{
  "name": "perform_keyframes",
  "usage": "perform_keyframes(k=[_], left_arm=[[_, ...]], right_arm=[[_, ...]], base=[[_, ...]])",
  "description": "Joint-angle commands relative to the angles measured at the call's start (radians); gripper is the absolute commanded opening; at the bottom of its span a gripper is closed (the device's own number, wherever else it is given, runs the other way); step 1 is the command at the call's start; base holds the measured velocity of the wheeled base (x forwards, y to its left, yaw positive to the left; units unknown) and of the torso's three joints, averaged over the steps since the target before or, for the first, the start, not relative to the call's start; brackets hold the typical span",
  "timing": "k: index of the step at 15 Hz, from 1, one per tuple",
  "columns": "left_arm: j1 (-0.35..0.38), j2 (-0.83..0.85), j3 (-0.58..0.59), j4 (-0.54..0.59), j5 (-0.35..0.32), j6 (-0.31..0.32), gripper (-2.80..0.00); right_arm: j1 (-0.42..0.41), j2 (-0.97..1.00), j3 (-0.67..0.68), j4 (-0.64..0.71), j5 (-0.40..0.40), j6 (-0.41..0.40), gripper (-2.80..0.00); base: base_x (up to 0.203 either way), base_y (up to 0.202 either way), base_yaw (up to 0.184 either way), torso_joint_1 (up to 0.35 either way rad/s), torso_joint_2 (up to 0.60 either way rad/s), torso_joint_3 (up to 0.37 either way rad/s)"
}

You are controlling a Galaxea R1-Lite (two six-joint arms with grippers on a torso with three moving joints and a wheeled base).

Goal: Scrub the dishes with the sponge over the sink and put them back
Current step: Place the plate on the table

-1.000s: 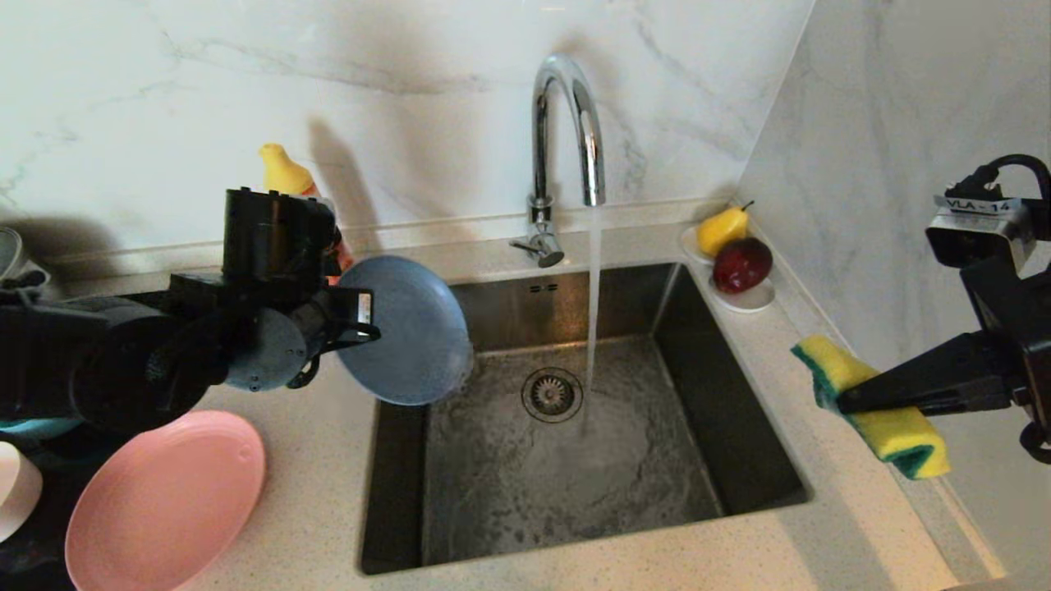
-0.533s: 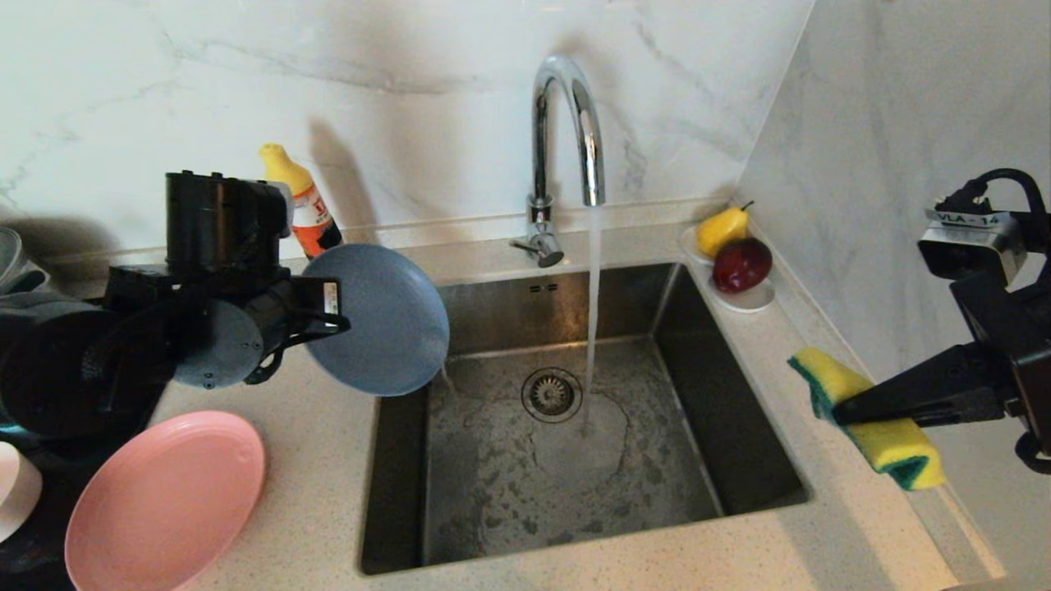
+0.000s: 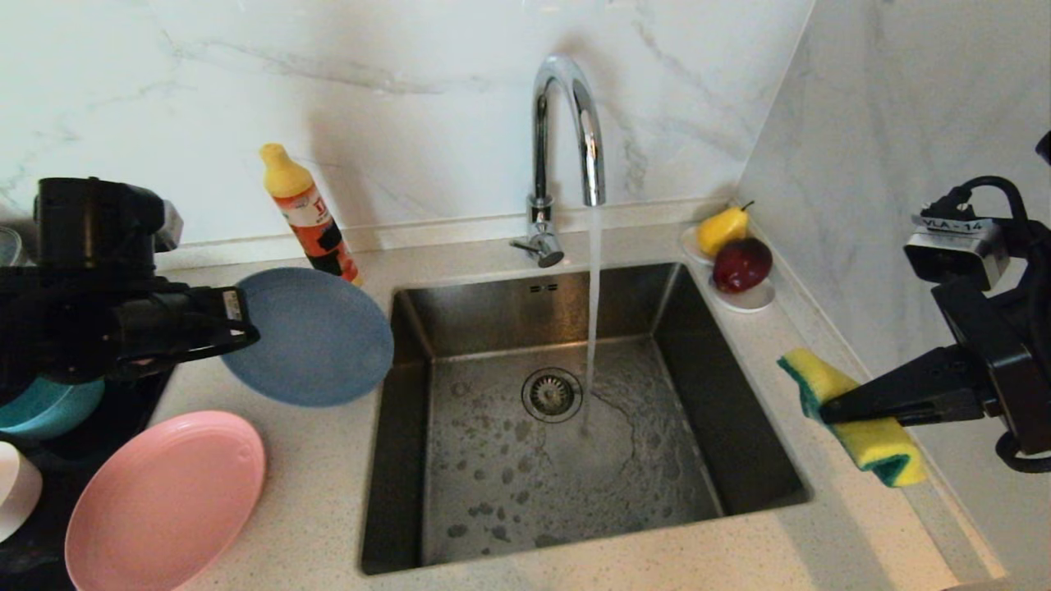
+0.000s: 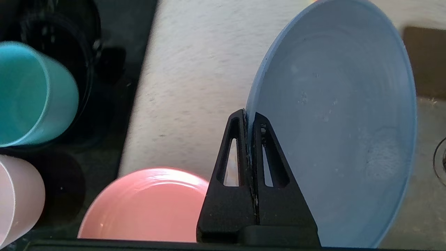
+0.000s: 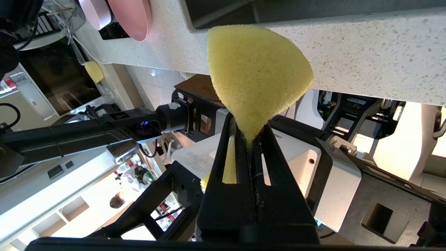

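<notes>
My left gripper (image 3: 238, 328) (image 4: 248, 116) is shut on the rim of the grey-blue plate (image 3: 316, 336) (image 4: 341, 132), holding it tilted above the counter left of the sink (image 3: 714, 369). The salmon-pink plate (image 3: 164, 501) (image 4: 146, 205) lies on the counter near the front left. A teal cup (image 3: 49, 406) (image 4: 31, 94) and a pale pink-white cup (image 3: 16, 488) (image 4: 17, 198) stand at the far left. Right of the sink, above the counter, my right gripper (image 3: 825, 402) (image 5: 249, 130) is shut on the yellow and green sponge (image 3: 854, 419) (image 5: 258, 76).
Water runs from the chrome tap (image 3: 566, 148) into the wet basin beside the drain (image 3: 552, 394). An orange soap bottle (image 3: 308, 213) stands by the back wall. A white dish with a pear and a dark red fruit (image 3: 739, 263) sits at the back right corner.
My left gripper has carried the grey-blue plate leftward, off the sink's edge and over the counter. The right arm with the sponge has barely shifted.
</notes>
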Motion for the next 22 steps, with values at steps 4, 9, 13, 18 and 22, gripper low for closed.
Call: perform_keyframes(k=[4,9,13,18,22], left_arm=[[0.236,0.034,-0.015,0.004,-0.207,-0.025,-2.8],[0.345,0.073,-0.017,0.005,-0.27,-0.042,-2.8],[0.429,0.106,-0.024,-0.005,-0.365,-0.054,-2.8],[0.468,0.154,-0.016,-0.001,-0.391,-0.053,-2.8],[0.468,0.186,-0.019,-0.004,-0.4,-0.056,0.0]], right_arm=[[0.009,0.011,0.0,0.005,0.003,0.003,-2.8],[0.027,0.017,0.0,0.005,0.004,0.003,-2.8],[0.033,0.015,0.002,0.005,0.004,0.003,-2.8],[0.034,0.017,0.002,0.005,0.006,0.003,-2.8],[0.034,0.024,0.005,0.006,0.004,0.005,-2.8]], base=[[0.0,0.0,0.0,0.0,0.0,0.0],[0.0,0.0,0.0,0.0,0.0,0.0],[0.0,0.0,0.0,0.0,0.0,0.0],[0.0,0.0,0.0,0.0,0.0,0.0],[0.0,0.0,0.0,0.0,0.0,0.0]])
